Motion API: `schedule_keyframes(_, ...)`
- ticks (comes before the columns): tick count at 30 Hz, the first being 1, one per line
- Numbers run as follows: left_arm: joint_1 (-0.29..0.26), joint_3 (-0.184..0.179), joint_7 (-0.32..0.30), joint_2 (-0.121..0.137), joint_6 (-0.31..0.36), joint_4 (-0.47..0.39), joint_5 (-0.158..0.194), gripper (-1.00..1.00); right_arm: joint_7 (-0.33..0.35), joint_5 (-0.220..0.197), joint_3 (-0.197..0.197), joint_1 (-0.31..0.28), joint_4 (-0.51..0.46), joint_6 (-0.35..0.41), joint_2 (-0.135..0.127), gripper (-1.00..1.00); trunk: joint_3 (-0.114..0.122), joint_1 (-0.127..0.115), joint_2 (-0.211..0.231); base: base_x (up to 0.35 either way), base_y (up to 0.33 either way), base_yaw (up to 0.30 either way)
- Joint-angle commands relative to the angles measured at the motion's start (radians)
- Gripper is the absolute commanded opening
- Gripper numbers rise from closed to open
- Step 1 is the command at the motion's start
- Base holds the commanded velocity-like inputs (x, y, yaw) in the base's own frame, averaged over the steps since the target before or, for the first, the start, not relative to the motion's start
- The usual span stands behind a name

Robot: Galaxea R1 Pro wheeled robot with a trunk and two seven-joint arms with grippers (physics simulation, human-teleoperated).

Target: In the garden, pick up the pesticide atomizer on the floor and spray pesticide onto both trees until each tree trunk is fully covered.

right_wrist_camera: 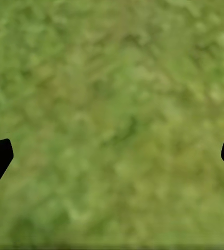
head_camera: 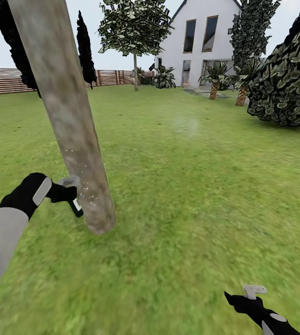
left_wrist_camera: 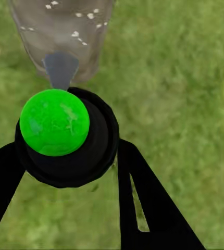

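Matt, mottled tree trunk point(head_camera: 71, 121); glossy green spot on the dark pesticide atomizer point(left_wrist_camera: 65, 138).

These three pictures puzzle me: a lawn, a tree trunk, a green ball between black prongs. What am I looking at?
It is a simulated two-armed robot in a garden. The large picture comes from its head camera; the other two come from cameras near each gripper. The left gripper holds the pesticide atomizer, a dark spray bottle whose green spot is your ball, with its grey nozzle aimed at the tree trunk. The pale specks on the bark are pesticide. The right gripper hangs open over the lawn, holding nothing. Behind stand a white house and a brown fence.
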Motion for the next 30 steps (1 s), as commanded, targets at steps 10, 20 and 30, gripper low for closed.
schedule_keyframes(10,-0.017,0.016,-0.001,0.001,0.012,0.001,0.004,-1.00,0.000,0.000,0.000,0.000,0.000,0.001,0.001,1.00,0.000,0.000,0.000,0.000,0.000,0.000)
schedule_keyframes(20,-0.074,0.023,0.002,0.002,0.025,-0.011,0.001,-1.00,-0.001,-0.001,0.000,0.000,0.026,0.000,0.003,1.00,0.000,0.000,0.000,0.000,0.000,0.000)
schedule_keyframes(30,0.084,0.016,-0.001,-0.003,-0.028,-0.004,-0.007,-1.00,-0.001,-0.002,0.000,-0.001,0.027,0.000,0.003,1.00,0.000,0.000,0.000,0.000,0.000,0.000)
